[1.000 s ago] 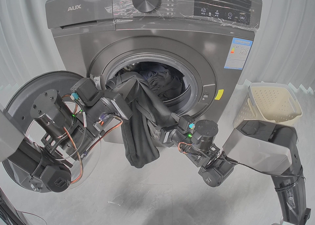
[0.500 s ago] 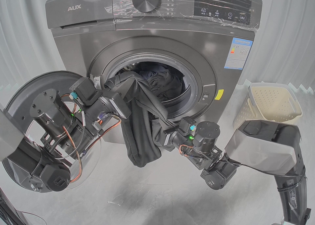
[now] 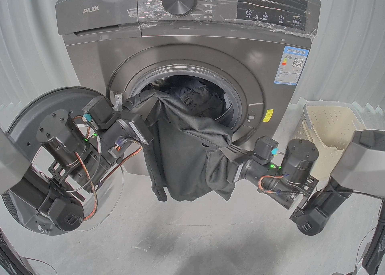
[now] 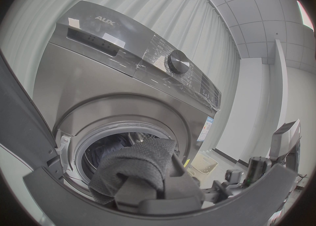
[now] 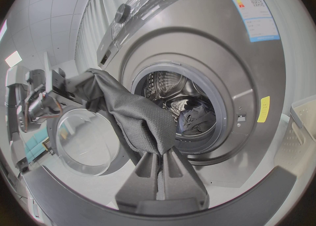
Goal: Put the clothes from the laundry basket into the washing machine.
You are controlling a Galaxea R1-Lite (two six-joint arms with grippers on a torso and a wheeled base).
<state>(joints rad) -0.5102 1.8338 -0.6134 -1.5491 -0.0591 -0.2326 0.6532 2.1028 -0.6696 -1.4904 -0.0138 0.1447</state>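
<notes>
The left pincer [image 3: 140, 103] and right pincer [image 3: 225, 148] are each clamping the black garment [image 3: 188, 155], holding it spread before the washing machine [image 3: 100, 55]

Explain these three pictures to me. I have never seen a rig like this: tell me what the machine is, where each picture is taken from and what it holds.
This is a two-armed robot loading laundry. The wide picture comes from a camera on its head, looking down at a front-loading washing machine whose round door is swung open on the robot's left. The other two come from a camera on each wrist. An end effector is the gripping claw at an arm's tip. The left end effector and the right end effector are each shut on the same dark garment, spread between them before the opening, its lower part hanging free. Other dark clothes lie in the drum. A pale laundry basket stands on the floor at the machine's right.
</notes>
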